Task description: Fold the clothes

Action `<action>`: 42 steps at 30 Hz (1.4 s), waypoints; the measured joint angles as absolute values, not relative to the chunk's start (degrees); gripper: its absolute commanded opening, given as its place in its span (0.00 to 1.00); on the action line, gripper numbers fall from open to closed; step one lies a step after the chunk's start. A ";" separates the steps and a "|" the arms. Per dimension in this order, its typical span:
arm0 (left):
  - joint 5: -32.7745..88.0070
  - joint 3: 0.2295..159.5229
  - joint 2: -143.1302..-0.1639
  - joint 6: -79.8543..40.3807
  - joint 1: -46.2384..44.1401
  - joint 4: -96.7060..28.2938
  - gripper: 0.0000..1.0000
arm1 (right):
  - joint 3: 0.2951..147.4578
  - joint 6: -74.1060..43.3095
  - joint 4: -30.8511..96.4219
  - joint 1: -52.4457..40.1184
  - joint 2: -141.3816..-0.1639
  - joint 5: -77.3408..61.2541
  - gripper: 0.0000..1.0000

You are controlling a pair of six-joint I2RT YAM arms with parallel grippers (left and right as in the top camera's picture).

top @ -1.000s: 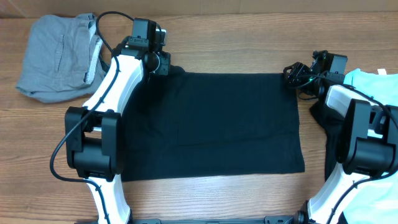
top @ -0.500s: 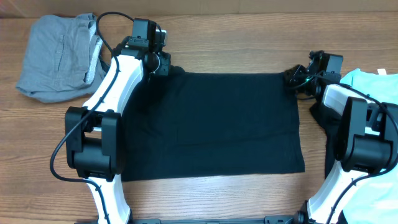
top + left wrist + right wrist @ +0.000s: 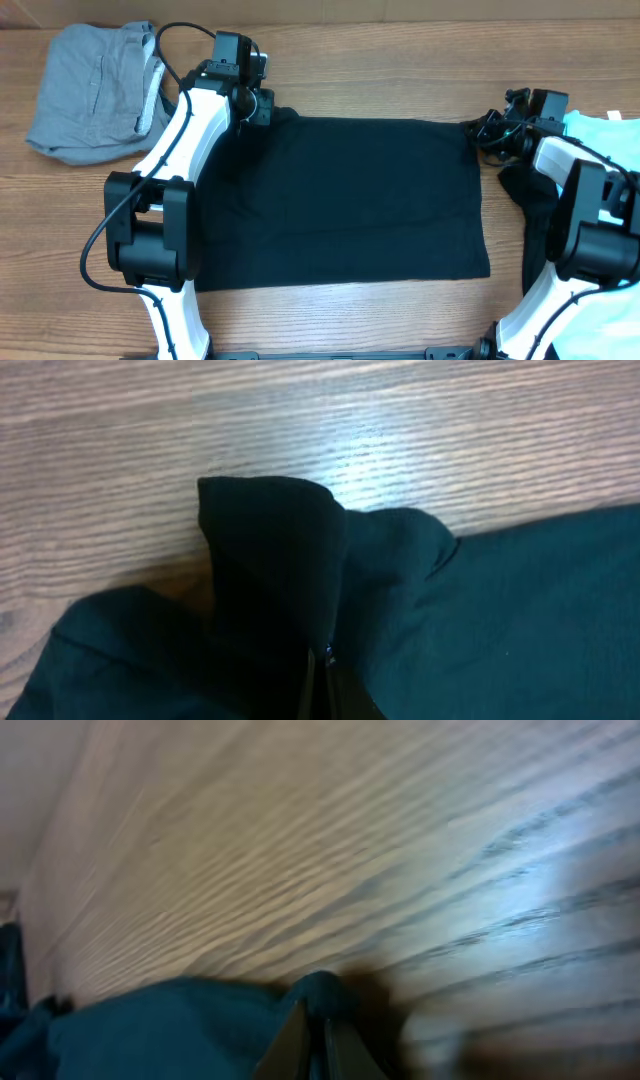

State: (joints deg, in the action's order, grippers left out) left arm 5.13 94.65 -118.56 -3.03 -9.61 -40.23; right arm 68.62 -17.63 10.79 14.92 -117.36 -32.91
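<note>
Left pincer (image 3: 262, 108) pinching black T-shirt (image 3: 340, 200) corner; right pincer (image 3: 476, 130) seemingly likewise.

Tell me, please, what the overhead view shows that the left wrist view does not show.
Only overhead: the whole black T-shirt spread flat, a grey garment far left, a light blue garment at the right edge, and the right gripper at the shirt's far right corner. Only left wrist: the left gripper shut on a bunched-up peak of the shirt's corner. Both: black fabric on the wooden table.
</note>
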 measured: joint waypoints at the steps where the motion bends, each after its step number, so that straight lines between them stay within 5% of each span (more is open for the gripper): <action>1: 5.13 94.65 -118.48 -3.03 -9.37 -40.66 0.04 | 68.66 -16.86 12.01 14.92 -116.20 -33.28 0.04; 16: 3.99 94.76 -113.27 -2.96 -7.77 -57.12 0.09 | 69.23 -13.96 31.68 14.92 -110.19 -33.98 0.04; 19: 3.07 94.76 -113.27 -2.83 -7.77 -61.67 0.19 | 69.23 -13.85 35.75 14.92 -110.19 -31.79 0.04; 20: 2.76 94.76 -113.27 -2.83 -7.77 -62.65 0.32 | 69.23 -13.87 36.91 14.92 -110.19 -30.76 0.04; 23: 2.09 94.76 -113.27 -2.94 -7.77 -63.77 0.45 | 69.23 -13.78 39.40 14.92 -110.19 -27.77 0.04; 25: 1.69 94.76 -113.27 -2.90 -7.77 -63.66 0.63 | 69.23 -13.74 40.58 14.92 -110.19 -25.34 0.04; 29: 1.43 94.76 -113.27 -2.90 -7.77 -59.24 0.74 | 69.23 -13.69 40.97 14.92 -110.19 -22.41 0.04; 36: 6.31 94.19 -113.27 -0.12 -8.01 -48.31 0.78 | 69.23 -13.63 40.91 14.92 -110.19 -20.73 0.04; 42: 10.59 93.60 -114.26 6.98 -11.53 -51.51 0.72 | 69.23 -13.63 40.88 14.92 -110.19 -20.60 0.04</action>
